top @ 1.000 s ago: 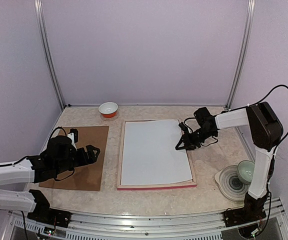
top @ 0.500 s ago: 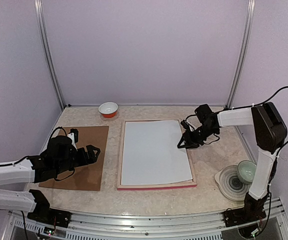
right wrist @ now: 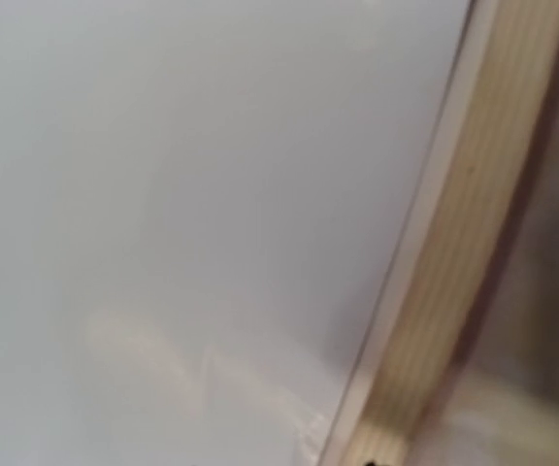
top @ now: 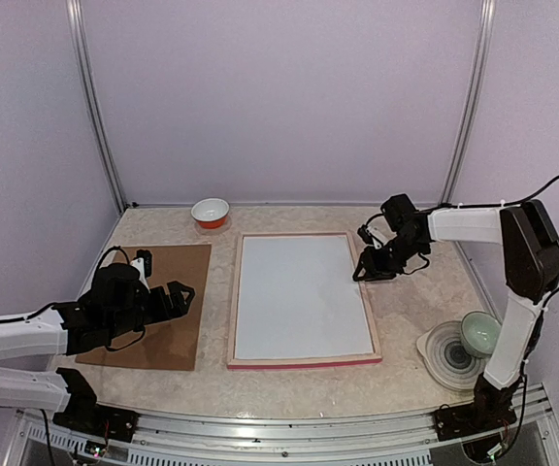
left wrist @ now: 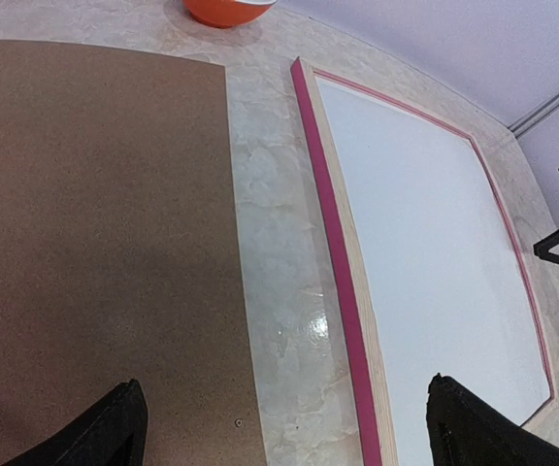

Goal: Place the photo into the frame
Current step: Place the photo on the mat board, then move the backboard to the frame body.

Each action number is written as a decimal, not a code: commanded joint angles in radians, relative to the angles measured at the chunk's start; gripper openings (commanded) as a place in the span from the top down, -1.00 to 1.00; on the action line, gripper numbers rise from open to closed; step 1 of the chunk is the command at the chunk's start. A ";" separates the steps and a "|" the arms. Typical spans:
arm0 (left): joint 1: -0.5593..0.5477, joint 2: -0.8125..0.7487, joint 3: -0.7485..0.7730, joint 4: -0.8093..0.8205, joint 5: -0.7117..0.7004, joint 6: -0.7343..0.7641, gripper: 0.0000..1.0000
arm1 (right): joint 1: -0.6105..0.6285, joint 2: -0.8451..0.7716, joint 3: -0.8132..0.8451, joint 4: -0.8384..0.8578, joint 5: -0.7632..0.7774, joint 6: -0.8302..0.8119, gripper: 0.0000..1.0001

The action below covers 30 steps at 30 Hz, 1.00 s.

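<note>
The frame (top: 304, 361) lies flat mid-table, its outer edge bright pink (left wrist: 330, 243) and its upturned side pale wood (right wrist: 464, 252). A white sheet (top: 299, 296) lies flat inside it. No print shows on the sheet (left wrist: 435, 243), so I cannot tell whether it is the photo. My right gripper (top: 368, 270) is low over the frame's far right rail, jaws apart, holding nothing. My left gripper (left wrist: 289, 427) hangs wide open over the right edge of the brown board, also holding nothing.
A brown backing board (top: 178, 262) lies left of the frame. An orange bowl (top: 211, 212) stands at the back. At the front right are stacked plates (top: 447, 354) with a green bowl (top: 478, 332) on them. Purple walls enclose the table.
The right gripper let go of the white sheet's right edge, about midway along, and drew back to the right. The lifted edge dropped, so the sheet lies flat in the frame. The left arm stayed still.
</note>
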 commanded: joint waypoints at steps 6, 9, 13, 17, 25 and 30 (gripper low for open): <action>0.006 0.005 0.000 0.027 0.005 -0.002 -0.98 | 0.028 -0.033 0.019 -0.003 -0.002 -0.028 0.33; 0.006 0.006 0.002 0.022 0.000 -0.007 -0.98 | 0.044 -0.024 0.021 -0.002 0.005 -0.033 0.34; 0.007 0.008 0.006 -0.012 -0.040 -0.026 -0.98 | 0.071 -0.026 0.025 0.005 0.034 -0.044 0.32; 0.035 0.014 0.008 -0.049 -0.061 -0.054 -0.98 | 0.105 -0.035 0.032 0.013 0.062 -0.056 0.11; 0.135 0.005 0.001 -0.101 -0.024 -0.087 -0.98 | 0.185 -0.053 0.075 0.020 0.135 -0.086 -0.94; 0.182 -0.019 0.012 -0.143 -0.030 -0.098 -0.98 | 0.227 -0.102 0.116 0.033 0.257 -0.100 -0.98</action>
